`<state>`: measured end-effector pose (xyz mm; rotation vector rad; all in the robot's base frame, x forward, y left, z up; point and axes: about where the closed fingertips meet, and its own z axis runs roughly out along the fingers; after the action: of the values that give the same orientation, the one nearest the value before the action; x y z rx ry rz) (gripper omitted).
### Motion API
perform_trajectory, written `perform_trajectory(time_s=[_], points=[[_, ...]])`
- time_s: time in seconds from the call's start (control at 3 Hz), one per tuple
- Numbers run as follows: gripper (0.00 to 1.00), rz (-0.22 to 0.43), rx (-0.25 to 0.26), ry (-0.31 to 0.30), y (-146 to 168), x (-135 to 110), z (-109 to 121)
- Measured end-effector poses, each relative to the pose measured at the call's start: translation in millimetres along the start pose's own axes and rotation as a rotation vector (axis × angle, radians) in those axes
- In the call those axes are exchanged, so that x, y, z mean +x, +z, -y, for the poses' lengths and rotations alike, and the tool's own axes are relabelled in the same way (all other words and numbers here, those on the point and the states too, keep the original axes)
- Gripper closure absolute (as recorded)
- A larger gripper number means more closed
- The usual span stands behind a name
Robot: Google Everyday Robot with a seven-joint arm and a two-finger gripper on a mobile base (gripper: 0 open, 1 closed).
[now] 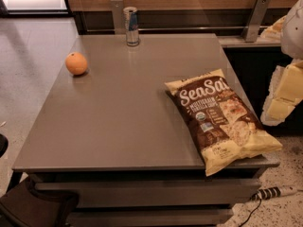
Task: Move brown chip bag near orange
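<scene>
Brown chip bag lies flat on the front right corner of the gray table, with its bottom end poking over the edge. The orange sits well apart, near the back left. My gripper hangs beside the table's right side, not touching the bag. It is spread wide open.
</scene>
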<state>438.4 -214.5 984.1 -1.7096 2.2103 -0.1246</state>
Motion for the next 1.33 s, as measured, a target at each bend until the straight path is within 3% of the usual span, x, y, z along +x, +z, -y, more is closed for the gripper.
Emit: perform_trajectory(time_s=[0.33,0.67,1.0,1.33], points=[[0.00,-0.003,-0.001,0.011,2,1,1],[0.00,-0.033,-0.014,0.115,19,8,11],[0.00,-0.059,-0.061,0.247,52,18,20],[0.00,-0.060,-0.102,0.367,74,17,12]])
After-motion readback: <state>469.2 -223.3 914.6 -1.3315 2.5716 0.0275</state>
